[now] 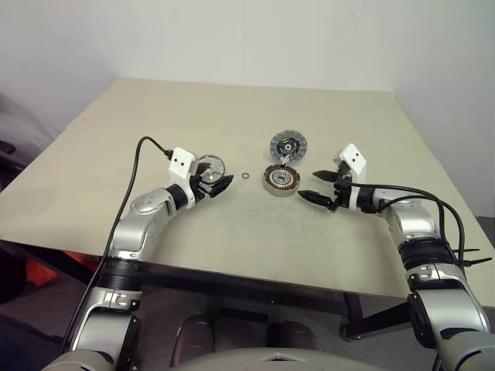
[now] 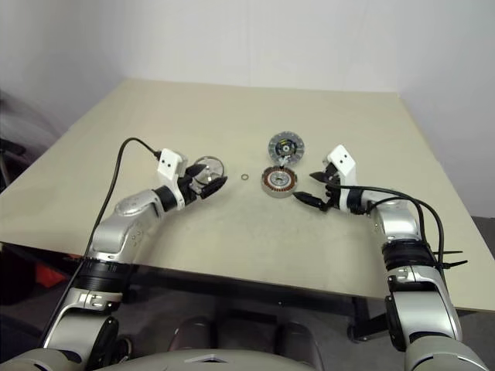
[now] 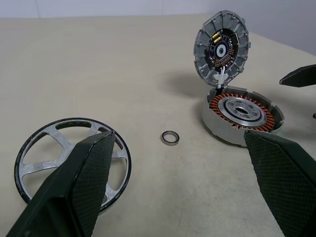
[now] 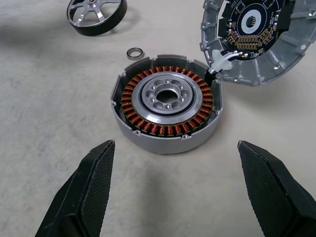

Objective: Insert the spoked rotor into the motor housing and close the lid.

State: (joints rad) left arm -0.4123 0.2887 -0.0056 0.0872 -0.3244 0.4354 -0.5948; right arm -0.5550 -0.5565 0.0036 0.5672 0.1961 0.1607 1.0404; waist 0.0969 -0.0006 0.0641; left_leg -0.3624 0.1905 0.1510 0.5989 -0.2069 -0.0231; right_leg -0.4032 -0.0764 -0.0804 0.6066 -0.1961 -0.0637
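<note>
left end effector (image 1: 218, 184) open, empty, one finger over the spoked rotor (image 3: 73, 163), which lies flat on the surface (image 1: 232, 232) just under it; contact probably none, hard to tell. motor housing (image 4: 167, 108) sits to the rotor's right, past a small loose ring (image 3: 170, 137), windings up, lid (image 3: 222, 49) tilted up behind it. right end effector (image 2: 317, 190) open, empty, just beside the housing. left arm nearer the rotor; it must carry it rightward.

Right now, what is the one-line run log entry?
stage: pre-grasp | left fingers: open, at rotor | right fingers: open, facing housing | lid: open, propped at housing | rotor: on table, not inserted
</note>
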